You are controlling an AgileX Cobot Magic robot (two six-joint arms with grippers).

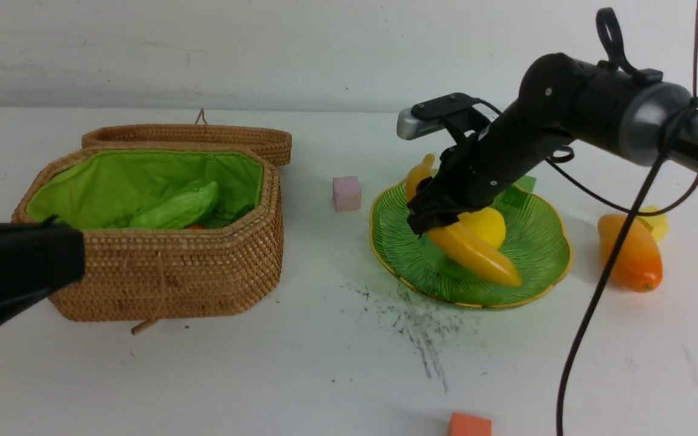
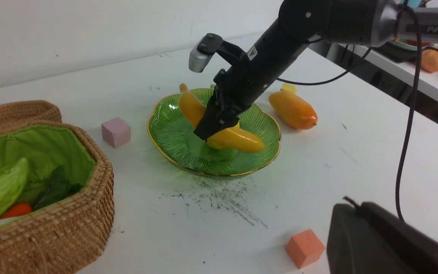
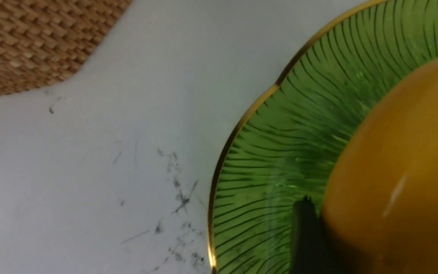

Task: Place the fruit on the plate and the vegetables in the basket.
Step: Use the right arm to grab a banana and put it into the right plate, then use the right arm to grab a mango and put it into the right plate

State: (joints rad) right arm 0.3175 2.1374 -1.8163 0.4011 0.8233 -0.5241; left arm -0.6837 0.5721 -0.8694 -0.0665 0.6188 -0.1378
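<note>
The green plate (image 1: 537, 254) holds the lemon (image 1: 485, 224). My right gripper (image 1: 431, 224) is shut on the banana's middle, low over the plate; one dark finger (image 3: 306, 236) presses against the banana (image 3: 394, 171). The mango (image 1: 631, 251) lies on the table to the right of the plate. The wicker basket (image 1: 173, 272) stands open at the left with the gourd (image 1: 176, 209), a bit of carrot (image 2: 15, 210) and the radish's dark leaves (image 2: 57, 188) inside. My left gripper (image 2: 356, 207) is shut and empty, in front of the basket.
The basket's lid (image 1: 203, 136) lies open behind it. A pink cube (image 1: 346, 192) sits between basket and plate, an orange cube (image 1: 469, 425) near the front edge, a yellow cube (image 1: 655, 221) behind the mango and a green cube (image 1: 525, 183) behind the plate.
</note>
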